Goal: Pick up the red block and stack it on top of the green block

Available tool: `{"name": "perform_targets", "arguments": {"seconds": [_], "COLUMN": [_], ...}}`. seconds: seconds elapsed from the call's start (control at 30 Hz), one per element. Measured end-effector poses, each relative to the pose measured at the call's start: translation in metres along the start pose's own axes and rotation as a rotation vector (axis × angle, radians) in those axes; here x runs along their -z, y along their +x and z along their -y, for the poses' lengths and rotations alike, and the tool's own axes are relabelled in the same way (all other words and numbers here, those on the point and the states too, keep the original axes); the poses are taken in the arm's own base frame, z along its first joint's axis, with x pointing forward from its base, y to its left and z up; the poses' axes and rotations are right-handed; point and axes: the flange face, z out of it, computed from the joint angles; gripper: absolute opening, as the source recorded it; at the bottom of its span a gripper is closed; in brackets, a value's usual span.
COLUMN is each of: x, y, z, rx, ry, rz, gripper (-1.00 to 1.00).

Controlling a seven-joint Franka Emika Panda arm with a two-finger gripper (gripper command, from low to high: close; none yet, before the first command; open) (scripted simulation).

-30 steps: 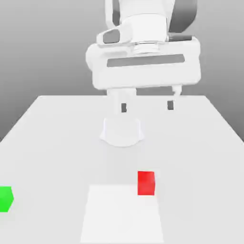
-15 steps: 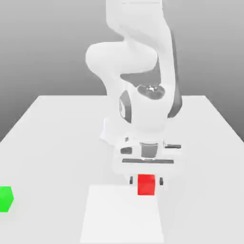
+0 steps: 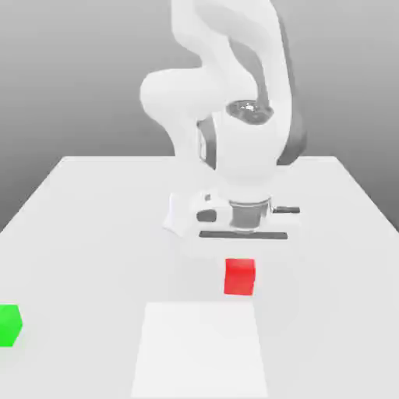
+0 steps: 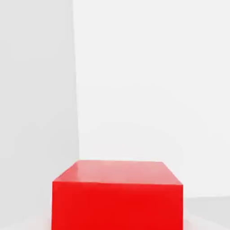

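The red block (image 3: 239, 277) hung directly beneath the gripper (image 3: 240, 269), its upper part tucked up under the hand's flat body, and it appeared to sit clear of the white table (image 3: 93, 218) rather than resting on it, though no shadow or gap made that certain. In the hand view the red block (image 4: 117, 194) sat square and close to the camera, its top face level, with pale table surface beyond it. Whether the jaws were pressed against the block's sides could not be told: nothing of them could be made out at either side of it, so the grip was a judgement from the block's position, not something seen. If that judgement held, the pick-up was done or nearly so, and the carry and the placing were both left. The green block (image 3: 9, 325) lay well away from the jaws, far off toward the exterior view's left and nearer the camera, cut off by the frame edge so that just part of it was visible. A lighter rectangular patch (image 3: 199, 351) on the table lay just on the camera side of the jaws, between them and the front edge. The arm (image 3: 226, 101) rose behind and above the hand, its upper links cropped by the top of the frame, and it masked the table behind the block.
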Motion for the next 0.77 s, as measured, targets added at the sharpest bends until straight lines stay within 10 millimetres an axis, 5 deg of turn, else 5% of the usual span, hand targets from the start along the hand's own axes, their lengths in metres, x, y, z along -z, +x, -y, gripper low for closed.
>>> {"name": "perform_targets", "arguments": {"seconds": [0.2,0.4,0.5,0.63,0.67,0.77], "x": [0.012,0.025,0.030,-0.012,-0.024,-0.024], "y": [0.140,0.255,0.299,0.312,0.312,0.312], "z": [-0.048,-0.135,-0.191,-0.209,-0.210,-0.210], "rx": [-0.275,-0.490,-0.586,-0.614,-0.616,-0.616], "ry": [-0.001,0.002,0.004,0.005,0.004,0.004], "rz": [0.008,0.005,-0.001,-0.004,-0.004,-0.004], "gripper": [-1.00,-1.00,-1.00,-1.00,1.00,1.00]}}
